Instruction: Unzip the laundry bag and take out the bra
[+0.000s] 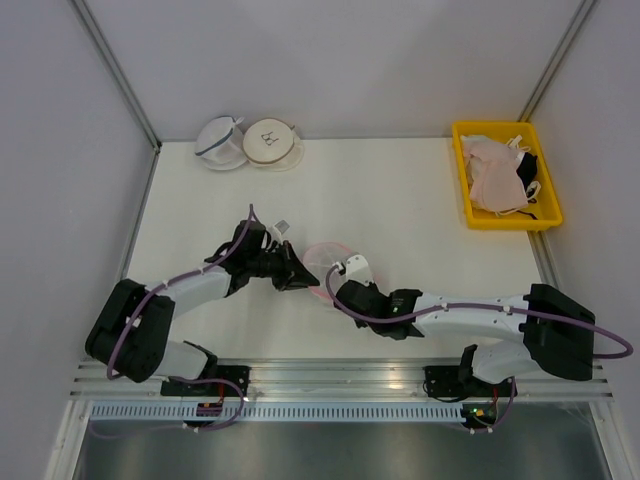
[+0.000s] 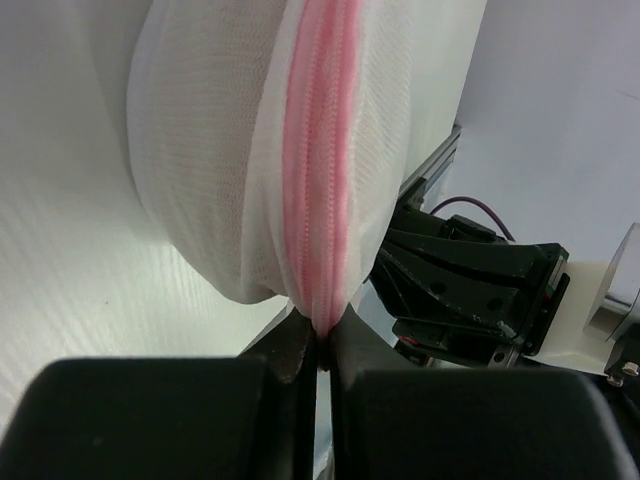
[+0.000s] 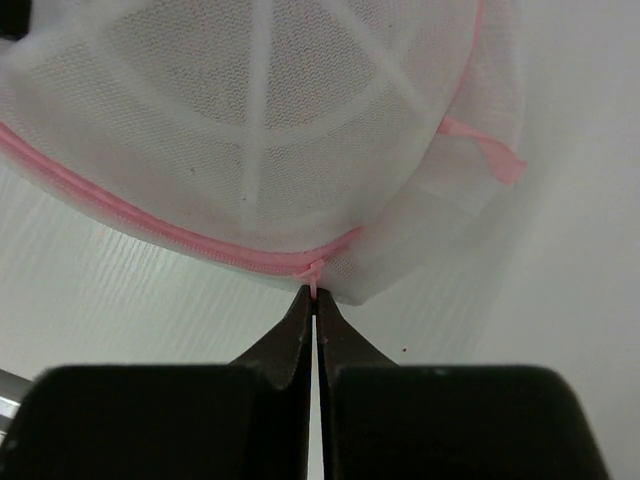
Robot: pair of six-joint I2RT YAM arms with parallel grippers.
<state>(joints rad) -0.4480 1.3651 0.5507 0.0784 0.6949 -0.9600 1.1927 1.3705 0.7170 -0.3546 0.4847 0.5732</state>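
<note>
From the top, we've got the bag [image 1: 324,256] sitting about mid-surface, a bit toward the near side, squeezed between the two arms. The left gripper [image 1: 308,281] comes at it from the left and the right gripper [image 1: 333,274] from the right, both touching the pink rim. Far left there are two other pouches [image 1: 246,143] side by side. At the far right is a yellow bin [image 1: 470,215] with pale pink and black-and-white stuff piled in it.

In the left wrist view, the left gripper [image 2: 318,345] is clamped tight on the bag [image 2: 205,150], right on the pink zipper [image 2: 320,170] band at its lower edge. The zipper runs straight up from the fingers and looks fully zipped here. The right arm's black body [image 2: 470,290] is just to the right.

In the right wrist view, the right gripper [image 3: 316,300] is pinched closed on a tiny pink bit of the zipper [image 3: 150,215] at the near edge of the bag [image 3: 260,130]. A pink loop [image 3: 488,150] hangs off the right side. We can't tell what's inside through the mesh.
</note>
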